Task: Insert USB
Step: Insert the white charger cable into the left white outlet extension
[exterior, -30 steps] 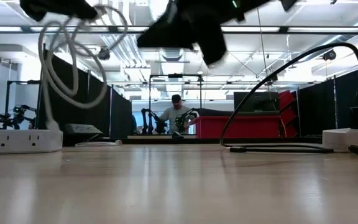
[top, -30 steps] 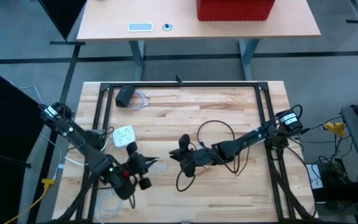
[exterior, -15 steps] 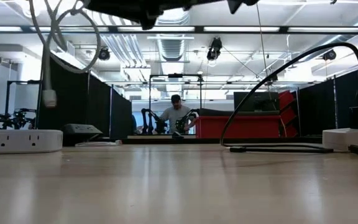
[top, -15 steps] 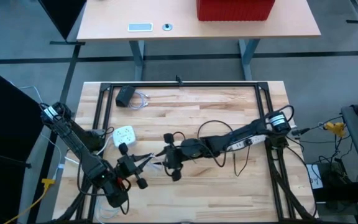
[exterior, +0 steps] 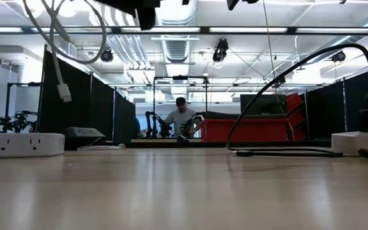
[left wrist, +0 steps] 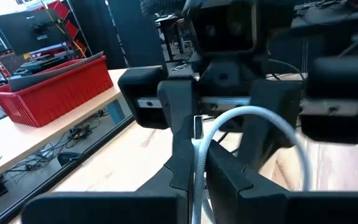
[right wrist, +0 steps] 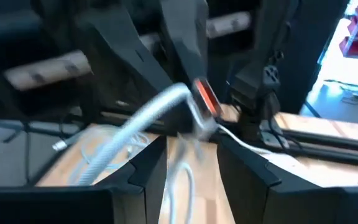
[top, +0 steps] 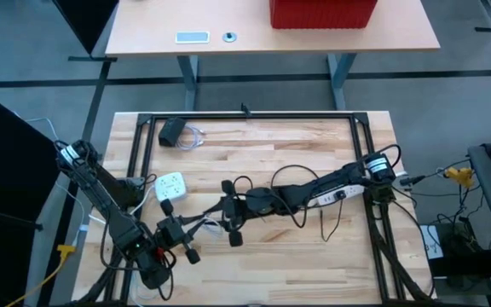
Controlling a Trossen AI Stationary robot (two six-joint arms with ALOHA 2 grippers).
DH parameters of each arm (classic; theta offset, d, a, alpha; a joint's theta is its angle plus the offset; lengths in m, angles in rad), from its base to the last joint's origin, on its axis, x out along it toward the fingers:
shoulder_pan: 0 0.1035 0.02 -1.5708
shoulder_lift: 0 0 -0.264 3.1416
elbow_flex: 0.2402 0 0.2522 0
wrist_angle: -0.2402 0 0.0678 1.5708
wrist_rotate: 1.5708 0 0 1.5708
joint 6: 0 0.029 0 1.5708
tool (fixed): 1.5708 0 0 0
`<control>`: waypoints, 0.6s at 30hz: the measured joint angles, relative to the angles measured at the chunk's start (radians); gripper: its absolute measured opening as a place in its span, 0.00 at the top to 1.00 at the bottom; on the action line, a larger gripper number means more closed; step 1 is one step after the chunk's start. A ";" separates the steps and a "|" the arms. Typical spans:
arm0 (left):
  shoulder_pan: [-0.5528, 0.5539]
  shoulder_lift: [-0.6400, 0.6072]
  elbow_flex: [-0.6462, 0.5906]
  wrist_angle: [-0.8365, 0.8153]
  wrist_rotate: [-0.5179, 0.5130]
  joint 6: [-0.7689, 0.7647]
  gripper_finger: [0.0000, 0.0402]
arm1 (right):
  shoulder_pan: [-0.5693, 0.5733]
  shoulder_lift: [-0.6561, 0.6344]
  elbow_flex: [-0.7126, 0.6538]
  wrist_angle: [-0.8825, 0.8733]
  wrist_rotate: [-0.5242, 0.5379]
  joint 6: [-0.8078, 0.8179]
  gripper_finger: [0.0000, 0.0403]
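Observation:
A white USB cable (top: 205,223) hangs in the air over the table's near left part, with my left gripper (top: 194,230) shut on it. Its plug (left wrist: 196,127) sticks out past my left fingers. My right gripper (top: 216,217) faces the left one, open, its fingers on either side of that plug (right wrist: 202,102). I cannot tell whether they touch it. The cable's loops (exterior: 50,45) and its other end (exterior: 64,93) dangle free. A white power strip (top: 170,185) lies flat on the table just beyond my left gripper. My left gripper pinches the white cable just behind its plug (left wrist: 197,155) between its two fingers. The fingers point toward the table's right side, along the plug. The cable is lifted clear of the table, and the rest arcs away slack.
A black adapter (top: 173,130) with a small white coil (top: 196,138) lies at the far left. A black cable loop (top: 301,183) runs under my right arm. A black frame rail (top: 245,117) borders the table. A person (exterior: 181,118) sits in the room beyond.
My right gripper has gone toward the table's left edge and now stands close in front of my left gripper. My left gripper has drawn a little toward the near left corner, still shut on the cable. The cable's dangling end has swung.

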State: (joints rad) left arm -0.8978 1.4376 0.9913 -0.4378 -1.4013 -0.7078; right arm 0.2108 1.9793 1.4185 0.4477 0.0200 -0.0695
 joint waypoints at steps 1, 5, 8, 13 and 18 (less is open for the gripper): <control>0.000 0.000 0.000 0.000 -0.001 0.000 0.96 | 0.000 0.000 0.000 0.010 -0.013 0.005 0.70; 0.000 0.000 0.000 0.002 -0.011 0.000 0.96 | -0.001 0.000 0.000 0.026 -0.039 0.031 0.74; 0.000 0.000 0.000 0.008 -0.033 0.000 0.96 | -0.003 0.002 0.000 0.028 -0.039 0.036 0.79; 0.000 0.000 0.000 0.025 -0.052 0.004 0.96 | -0.002 0.007 0.000 0.020 -0.040 0.031 0.90; 0.000 0.000 0.000 0.038 -0.070 0.004 0.96 | -0.003 0.007 0.000 0.022 -0.039 0.026 0.98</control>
State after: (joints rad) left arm -0.8982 1.4376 0.9913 -0.3993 -1.4716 -0.7040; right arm 0.2076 1.9862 1.4189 0.4699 -0.0193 -0.0440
